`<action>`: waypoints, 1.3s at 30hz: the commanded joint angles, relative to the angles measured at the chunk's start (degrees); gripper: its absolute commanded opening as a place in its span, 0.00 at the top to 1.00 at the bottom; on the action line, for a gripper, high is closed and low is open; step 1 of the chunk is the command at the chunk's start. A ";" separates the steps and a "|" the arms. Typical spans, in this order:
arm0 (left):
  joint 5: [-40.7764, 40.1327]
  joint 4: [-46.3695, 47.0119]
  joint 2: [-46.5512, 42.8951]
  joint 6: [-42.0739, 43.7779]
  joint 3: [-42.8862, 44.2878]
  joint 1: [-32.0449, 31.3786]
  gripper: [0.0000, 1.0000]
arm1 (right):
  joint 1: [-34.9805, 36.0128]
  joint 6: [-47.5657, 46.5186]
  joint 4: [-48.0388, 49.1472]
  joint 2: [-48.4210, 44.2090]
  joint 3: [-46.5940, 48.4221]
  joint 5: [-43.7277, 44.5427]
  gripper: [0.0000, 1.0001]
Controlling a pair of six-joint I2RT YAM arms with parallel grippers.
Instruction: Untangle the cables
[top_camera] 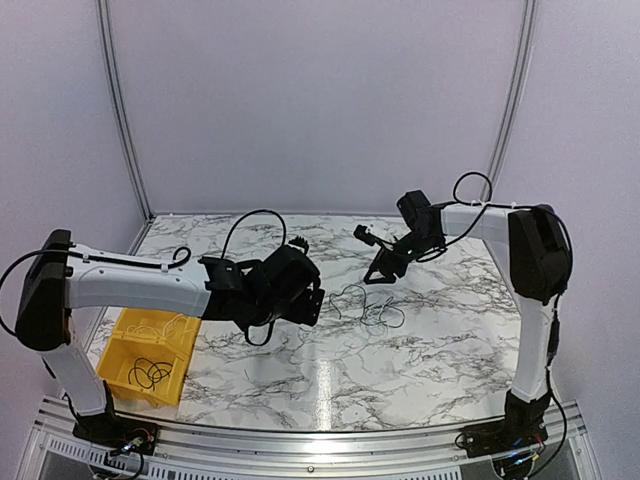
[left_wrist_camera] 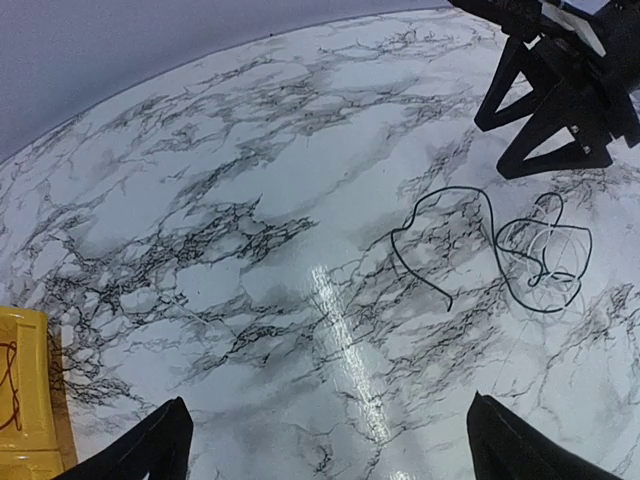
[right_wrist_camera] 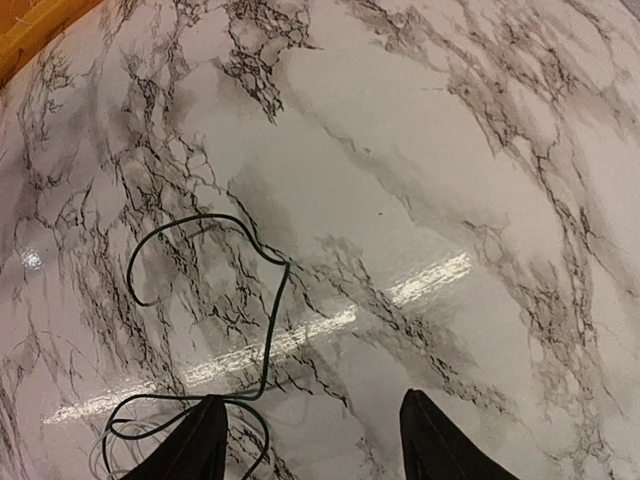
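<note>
Cables (top_camera: 366, 305) just beside right tool (top_camera: 377, 276)

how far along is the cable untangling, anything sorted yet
Looks partly done: a black cable lies coiled in the yellow bin. In hand: nothing gripped; the right gripper is low over the cables with jaws apart, one strand beside a finger; the left gripper hangs open nearby. Left: the loops on the marble table lie crossed over each other.
</note>
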 commanded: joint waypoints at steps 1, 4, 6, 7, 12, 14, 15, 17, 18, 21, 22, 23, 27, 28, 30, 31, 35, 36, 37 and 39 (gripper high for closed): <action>4.35 14.24 -2.32 -0.79 -4.63 1.50 0.01 | 1.42 -0.66 -2.64 3.79 3.50 -1.35 0.41; 11.59 20.90 -1.78 -2.31 -7.72 3.33 0.06 | 1.95 -1.49 -3.97 6.87 4.97 -2.86 0.48; 17.88 24.75 -0.65 -7.07 -9.70 5.67 0.15 | 2.41 -1.83 -5.11 8.34 6.21 -3.82 0.57; 20.49 26.78 0.01 -10.15 -10.70 6.89 0.20 | 2.65 -1.81 -5.77 8.89 6.88 -4.20 0.66; 26.96 30.47 4.99 -17.25 -10.65 9.67 0.27 | 3.15 -2.15 -8.25 8.97 8.10 -7.98 1.00; 27.94 31.74 7.58 -18.25 -9.67 9.99 0.27 | 3.22 -2.10 -7.12 7.72 6.51 -8.46 1.00; 28.63 32.33 8.99 -19.32 -9.02 10.38 0.27 | 3.32 -2.03 -6.56 7.21 5.72 -8.19 1.00; 30.29 33.78 12.05 -21.61 -7.69 11.06 0.27 | 3.33 -2.09 -6.04 6.75 4.61 -7.89 1.00; 31.06 34.12 13.48 -23.15 -7.00 11.39 0.29 | 3.33 -2.10 -5.84 6.73 4.06 -7.78 1.00; 34.62 37.25 17.18 -27.46 -5.92 12.02 0.34 | 3.33 -1.98 -4.62 6.71 1.95 -7.66 1.00; 35.97 38.33 18.14 -28.50 -5.70 12.08 0.36 | 3.33 -1.85 -4.07 6.75 1.25 -7.54 1.00; 36.69 38.84 19.02 -29.39 -5.44 12.16 0.37 | 3.33 -1.84 -3.78 6.78 0.73 -7.51 1.00; 39.13 41.23 22.42 -31.82 -4.31 12.23 0.45 | 3.32 -1.83 -3.42 6.94 0.41 -7.61 0.99; 40.09 42.10 23.28 -32.46 -3.95 12.32 0.48 | 3.31 -1.90 -3.31 6.96 0.42 -7.58 0.98; 42.24 43.11 24.96 -33.42 -2.91 12.32 0.54 | 3.33 -1.89 -3.08 6.96 0.56 -7.49 0.97; 43.11 43.30 25.47 -33.87 -2.49 12.35 0.57 | 3.29 -1.81 -3.00 7.01 0.56 -7.53 0.97; 44.81 43.58 25.64 -34.46 -2.77 12.35 0.70 | 3.33 -1.44 -2.79 6.99 0.62 -7.53 0.94; 45.22 43.53 25.36 -34.48 -3.09 12.32 0.75 | 3.33 -1.31 -2.80 6.90 0.53 -7.30 0.91; 45.48 43.62 25.03 -34.40 -3.39 12.35 0.80 | 3.33 -1.25 -2.78 6.77 0.32 -6.98 0.88; 45.91 43.67 24.36 -33.53 -3.82 12.36 0.89 | 3.33 -1.15 -3.03 6.01 -0.42 -6.20 0.79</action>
